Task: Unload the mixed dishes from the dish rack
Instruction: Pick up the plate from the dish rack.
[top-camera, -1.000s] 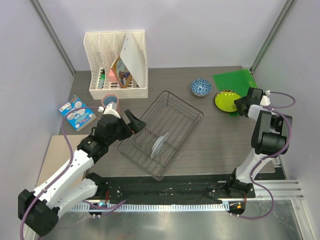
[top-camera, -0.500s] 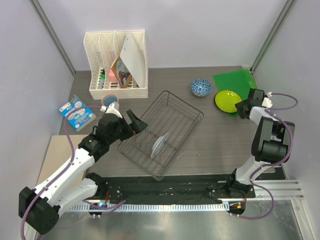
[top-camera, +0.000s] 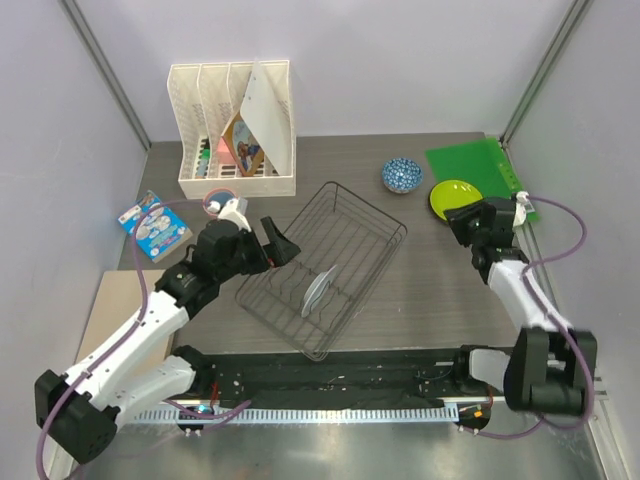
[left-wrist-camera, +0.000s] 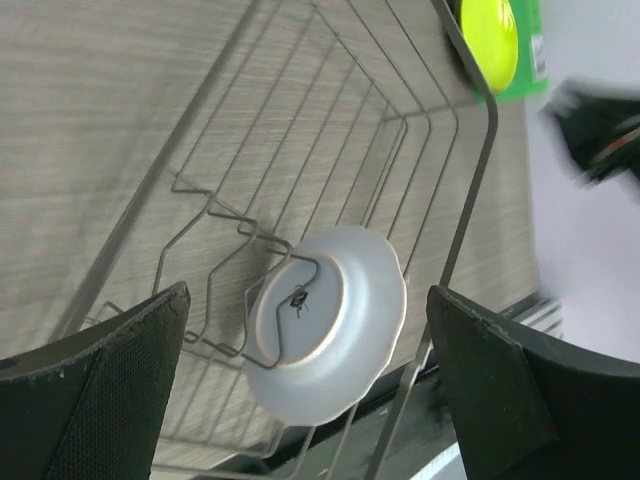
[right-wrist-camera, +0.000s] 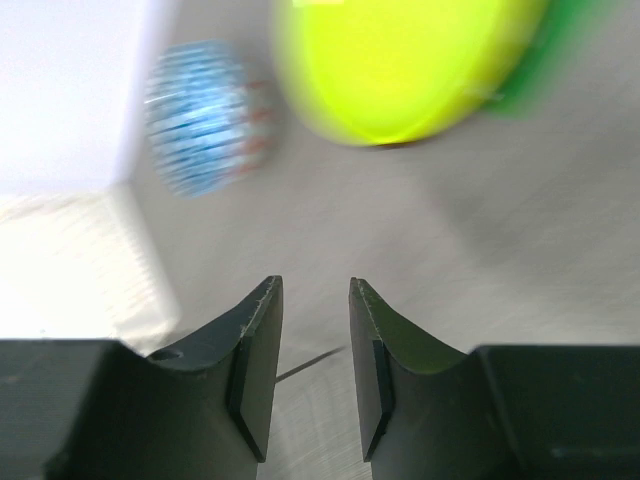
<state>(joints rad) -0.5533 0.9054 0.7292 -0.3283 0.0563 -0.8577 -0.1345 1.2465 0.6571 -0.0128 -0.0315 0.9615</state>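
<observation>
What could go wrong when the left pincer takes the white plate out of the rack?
The white plate stands on edge between prongs of the dish rack, with one wire crossing its face. The open left pincer could snag that wire or tip the plate. The empty right pincer, near the yellow-green plate, could bump it.

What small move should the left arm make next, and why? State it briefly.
Probably lower the left gripper onto the white plate: its jaws are wide open above the dish rack, and that plate, the only dish there, stands in the prongs.
</observation>
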